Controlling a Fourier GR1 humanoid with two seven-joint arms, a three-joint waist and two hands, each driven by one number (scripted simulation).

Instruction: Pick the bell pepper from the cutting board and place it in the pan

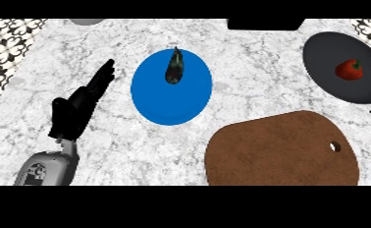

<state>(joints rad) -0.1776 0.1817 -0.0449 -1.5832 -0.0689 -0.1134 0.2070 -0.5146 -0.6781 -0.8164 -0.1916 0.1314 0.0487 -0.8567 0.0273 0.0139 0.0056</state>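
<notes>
Near the worktop's left edge the left hand rests with fingers straight and stretched toward the far side, holding nothing. Just right of it, apart from the fingertips, lies a blue plate carrying a dark eggplant at its far rim. Toward the near right corner the brown cutting board is bare. At the right edge the dark pan holds the red bell pepper — so the placing looks done, with nothing left that I can judge. The pepper looks roundish, its long axis hard to tell; the green stem seems to point toward the far-right corner. The right hand is not in view.
</notes>
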